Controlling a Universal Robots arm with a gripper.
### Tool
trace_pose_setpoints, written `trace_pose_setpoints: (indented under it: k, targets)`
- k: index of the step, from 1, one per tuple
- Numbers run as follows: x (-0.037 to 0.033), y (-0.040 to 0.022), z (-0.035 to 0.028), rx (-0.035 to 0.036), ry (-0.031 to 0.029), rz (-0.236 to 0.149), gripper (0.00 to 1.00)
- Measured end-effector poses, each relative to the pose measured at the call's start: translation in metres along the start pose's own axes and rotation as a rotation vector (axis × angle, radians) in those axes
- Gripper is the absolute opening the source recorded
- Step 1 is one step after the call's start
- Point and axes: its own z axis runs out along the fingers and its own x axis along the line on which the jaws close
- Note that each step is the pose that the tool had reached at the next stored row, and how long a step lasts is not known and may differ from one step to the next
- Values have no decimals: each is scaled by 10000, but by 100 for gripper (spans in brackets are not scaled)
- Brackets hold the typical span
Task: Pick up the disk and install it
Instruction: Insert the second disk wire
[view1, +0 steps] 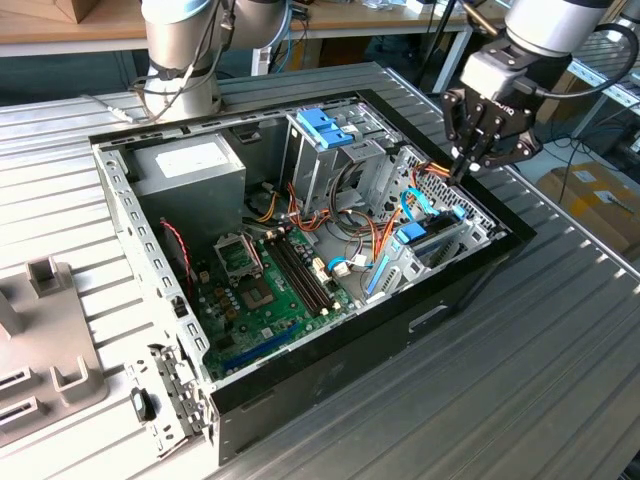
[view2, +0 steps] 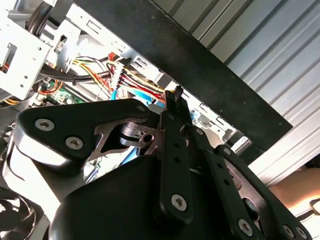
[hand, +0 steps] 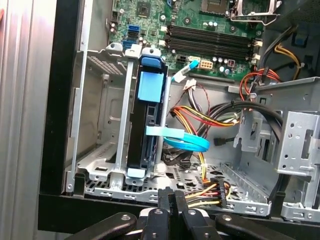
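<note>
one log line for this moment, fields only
claw: nearly shut, holding wires | position: above case front corner | disk: standing on edge in bay | nearest: orange cables

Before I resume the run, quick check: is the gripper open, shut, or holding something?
Gripper: holding something, fingertips closed on wires, hovering over the case edge.

Open case (view1: 300, 400): top side uncovered, free entry from above. Gripper (view1: 462, 172), fingers closed on wires, hangs over the case's rim at 2 o'clock in the exterior view. Beneath it: orange, yellow and red wires (hand: 200, 192) crossing the bay floor. Disk (hand: 148, 125) stands on edge in the bracket (hand: 100, 115), with an unfilled slot just beside it. Blue cable (hand: 187, 143) loops off the disk into the open bay. Cage (view1: 325, 150) stands at 12 o'clock, upright. Board (view1: 265, 290) lies low at 7 o'clock, open above.
</note>
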Motion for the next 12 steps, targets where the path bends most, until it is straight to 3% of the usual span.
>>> trace_pose_setpoints:
  k: [8,12]
  targets:
    - [-21,152,4,1,0,34,16]
    - [-24,180,15,1,8,130,16]
